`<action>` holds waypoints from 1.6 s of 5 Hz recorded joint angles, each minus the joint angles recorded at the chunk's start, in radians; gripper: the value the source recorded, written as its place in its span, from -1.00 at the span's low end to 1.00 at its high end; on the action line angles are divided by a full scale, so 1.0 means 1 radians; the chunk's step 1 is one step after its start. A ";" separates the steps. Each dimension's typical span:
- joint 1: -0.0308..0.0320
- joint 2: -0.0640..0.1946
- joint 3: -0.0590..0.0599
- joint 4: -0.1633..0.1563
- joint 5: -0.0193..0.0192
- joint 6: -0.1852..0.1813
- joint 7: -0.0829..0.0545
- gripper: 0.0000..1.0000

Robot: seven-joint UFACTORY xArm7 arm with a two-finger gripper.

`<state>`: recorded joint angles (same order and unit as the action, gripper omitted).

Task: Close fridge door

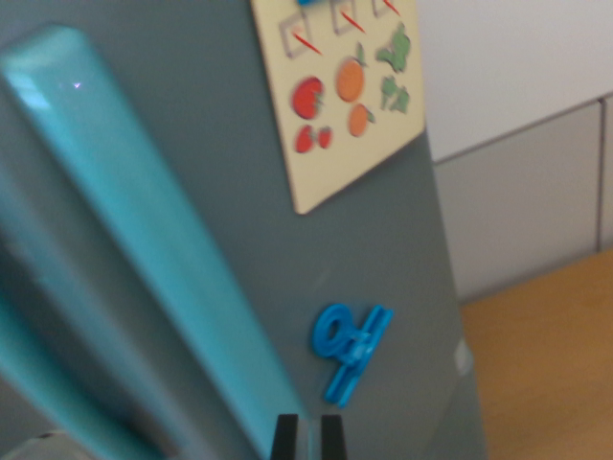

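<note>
The grey fridge door [192,192] is filling most of the wrist view, from the wrist view's left edge until a slanted edge on the wrist view's right, and it is leaning a little in the picture. Whether the door is lying fully against the fridge body cannot be told from here. Behind it, on the wrist view's right, a pale wall [517,67] with grey panels below it is showing, and under that a strip of wooden floor [546,364] is appearing. A long turquoise handle [144,240] is running diagonally over the door, from the upper part at the wrist view's left down toward the bottom middle, and it is looking blurred. A cream card [335,96] is sitting on the upper part of the door, apart from the handle; it is carrying pictures of red tomatoes, orange fruits and green vegetables, and small boxes with red ticks above them. Lower on the door, a blue clip magnet [350,350] is sticking, just beside the lower end of the handle on its right in the view. At the very bottom edge the gripper [307,439] is showing only two dark fingertips [286,436], and the jaws are standing close together with a thin gap, just beside the handle's lower end; whether they are pressing on anything, I cannot tell.
</note>
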<state>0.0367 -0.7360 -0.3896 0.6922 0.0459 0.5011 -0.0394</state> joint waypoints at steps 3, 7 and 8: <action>0.0001 0.140 0.001 0.070 0.0000 -0.004 0.000 1.00; 0.0024 0.231 0.025 0.127 0.0000 -0.004 0.000 1.00; 0.0024 0.231 0.025 0.127 0.0000 -0.004 0.000 1.00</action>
<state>0.0391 -0.5052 -0.3646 0.8190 0.0458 0.4970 -0.0394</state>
